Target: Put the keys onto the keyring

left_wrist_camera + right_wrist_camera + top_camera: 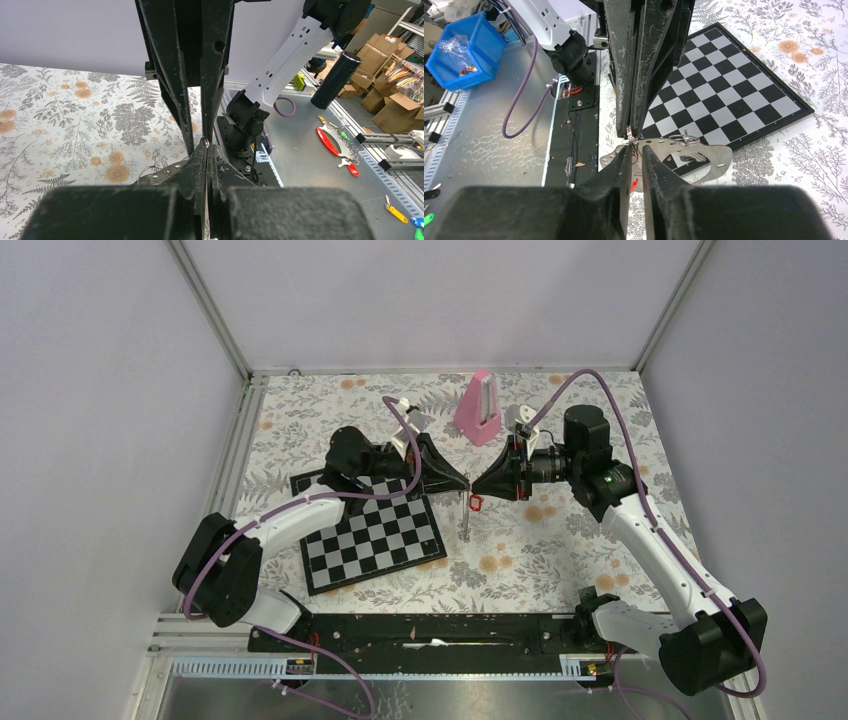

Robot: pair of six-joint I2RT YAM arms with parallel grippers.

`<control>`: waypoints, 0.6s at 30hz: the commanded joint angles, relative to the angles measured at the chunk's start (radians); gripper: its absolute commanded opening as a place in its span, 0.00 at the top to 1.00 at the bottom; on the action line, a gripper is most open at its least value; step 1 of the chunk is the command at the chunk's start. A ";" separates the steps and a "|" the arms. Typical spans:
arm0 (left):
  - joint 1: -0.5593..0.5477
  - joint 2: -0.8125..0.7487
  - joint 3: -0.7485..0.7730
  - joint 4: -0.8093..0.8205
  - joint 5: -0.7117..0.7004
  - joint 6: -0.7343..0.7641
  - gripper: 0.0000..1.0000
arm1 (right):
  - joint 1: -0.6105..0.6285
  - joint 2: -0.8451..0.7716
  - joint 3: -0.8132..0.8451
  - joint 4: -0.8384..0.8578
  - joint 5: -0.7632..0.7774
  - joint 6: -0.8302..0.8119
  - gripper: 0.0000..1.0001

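My two grippers meet tip to tip above the table, right of the chessboard. My left gripper (462,481) is shut and pinches a small wire ring (206,142) at its fingertips. From that ring hangs the keyring (704,150), a pale flat silvery loop with small holes; it also shows in the top view (465,522). My right gripper (480,485) has its jaws a narrow gap apart, and the red key (634,184) shows in that gap. Its red head hangs just below the tips (477,503). I cannot pick out the dark-silver key.
The chessboard (372,536) lies under and left of the left gripper. The pink metronome (480,408) stands behind the two grippers. The floral cloth (560,550) covers the table. The arm base rail (430,632) runs along the near edge.
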 commanded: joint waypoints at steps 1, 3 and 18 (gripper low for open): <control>0.002 -0.007 -0.008 0.080 -0.017 0.009 1.00 | -0.005 -0.005 -0.006 0.071 -0.035 0.041 0.86; 0.002 -0.009 -0.011 0.062 -0.015 0.036 1.00 | -0.005 -0.004 0.003 0.056 -0.032 0.028 0.98; -0.004 -0.019 0.226 -0.868 -0.057 0.857 0.48 | 0.046 0.049 0.148 -0.438 0.320 -0.378 1.00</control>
